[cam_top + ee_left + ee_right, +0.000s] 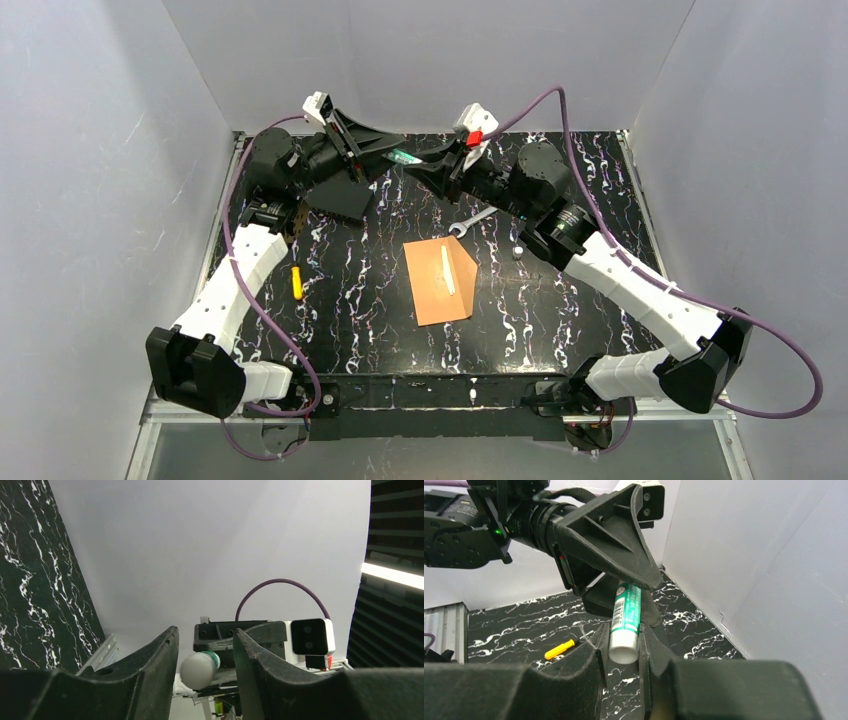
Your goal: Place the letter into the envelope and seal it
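1. One envelope [432, 292] is lying flat at mid-table. One glue stick [625, 617], one yellow piece [296, 283], one black slab [340, 200] and one wrench [472, 222] are showing too.
2. The right gripper [622, 641] is pinching the glue stick's lower end (raised above the table's far side).
3. The left gripper [206, 633] is straddling the stick's other end, jaws standing apart, a gap showing on one side.

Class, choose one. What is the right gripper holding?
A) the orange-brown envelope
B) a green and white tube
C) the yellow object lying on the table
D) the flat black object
B: in the right wrist view, the right gripper is closed on a green and white tube, with a finger pressed against each side.
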Available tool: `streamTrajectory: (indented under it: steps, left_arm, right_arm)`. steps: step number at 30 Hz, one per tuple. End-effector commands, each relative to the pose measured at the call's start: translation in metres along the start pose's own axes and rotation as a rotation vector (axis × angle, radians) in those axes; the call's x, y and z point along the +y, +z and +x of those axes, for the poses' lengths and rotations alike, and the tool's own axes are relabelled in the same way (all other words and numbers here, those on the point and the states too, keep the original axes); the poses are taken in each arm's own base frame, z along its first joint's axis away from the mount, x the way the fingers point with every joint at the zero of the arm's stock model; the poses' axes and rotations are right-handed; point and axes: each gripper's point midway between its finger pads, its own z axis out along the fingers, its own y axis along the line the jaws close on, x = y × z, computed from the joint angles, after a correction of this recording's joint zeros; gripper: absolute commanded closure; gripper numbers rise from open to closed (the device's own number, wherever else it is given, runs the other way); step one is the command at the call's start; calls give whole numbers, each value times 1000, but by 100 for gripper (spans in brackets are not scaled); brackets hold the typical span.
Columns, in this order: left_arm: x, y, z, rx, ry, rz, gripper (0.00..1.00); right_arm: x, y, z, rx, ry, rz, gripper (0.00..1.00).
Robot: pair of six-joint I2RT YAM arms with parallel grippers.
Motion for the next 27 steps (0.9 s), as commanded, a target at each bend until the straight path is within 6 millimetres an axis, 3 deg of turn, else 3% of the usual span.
streamTrajectory:
  steps: [1, 5, 8, 12, 14, 15, 17, 19, 21, 24, 27]
  left_arm:
    - [-11, -10, 16, 78, -30, 21, 59]
    - [-7, -16, 23, 103, -50, 14, 62]
    - [-5, -18, 26, 115, -53, 10, 78]
    - [-4, -18, 27, 119, -55, 9, 88]
    - [-8, -19, 27, 116, -48, 16, 100]
    - [-11, -19, 27, 113, -44, 20, 100]
    - [-16, -19, 26, 108, -48, 28, 100]
    - [-21, -19, 24, 98, -69, 33, 100]
    - [-26, -20, 23, 83, -107, 36, 100]
    - [-29, -20, 22, 70, -152, 39, 100]
    - [-32, -20, 22, 75, -190, 39, 100]
  right_arm:
    - [-3, -10, -17, -20, -57, 19, 99]
    - [-4, -13, -16, -10, -68, 18, 99]
    - [-2, -16, -14, 3, -72, 5, 99]
    - [-2, -18, -12, 44, -94, -6, 99]
    - [-1, -20, -14, 39, -97, -12, 98]
    - [0, -21, -16, 28, -94, -11, 89]
    - [1, -23, -20, -28, -83, -1, 55]
    - [1, -25, -27, -115, -65, 13, 35]
    - [5, -21, -35, -191, -56, -5, 31]
    - [10, -13, -33, -239, -38, -44, 31]
    - [8, -9, -45, -347, -15, -37, 31]
